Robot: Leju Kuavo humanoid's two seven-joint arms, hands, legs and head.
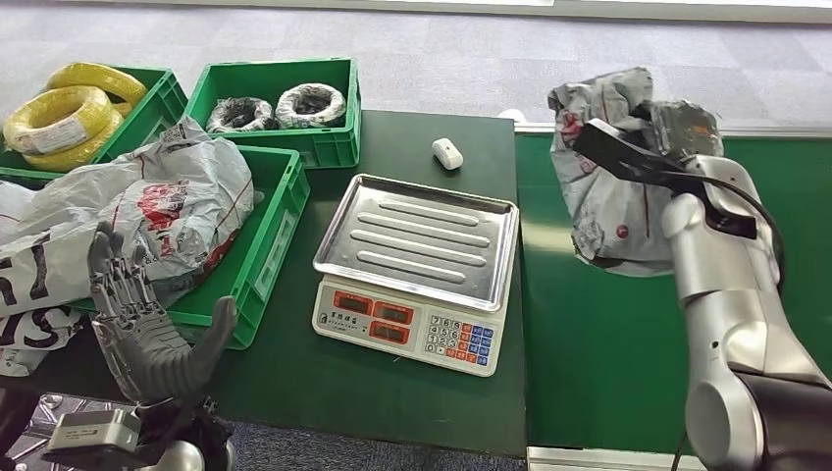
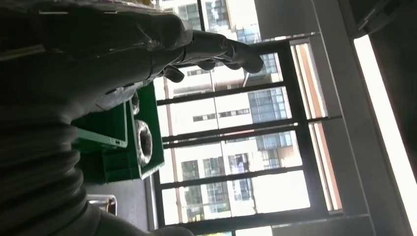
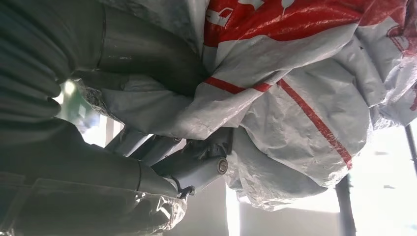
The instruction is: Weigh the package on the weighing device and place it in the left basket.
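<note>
A grey plastic package (image 1: 600,186) with red print hangs over the green belt at the right, gripped by my right hand (image 1: 687,132). The right wrist view shows the hand (image 3: 147,64) closed into the crumpled package (image 3: 305,98). The scale (image 1: 417,270) with its bare steel tray stands mid-table, left of the package. The left basket (image 1: 265,245), a green crate, holds other grey packages (image 1: 167,201). My left hand (image 1: 147,319) is raised near the crate's front corner, fingers spread and holding nothing; in the left wrist view the hand (image 2: 98,54) is dark against the windows.
Two more green crates stand at the back left, one with yellow coils (image 1: 64,118), one with black coils (image 1: 280,103). A small white object (image 1: 447,153) lies behind the scale. More packages (image 1: 34,294) spill off the table's left edge.
</note>
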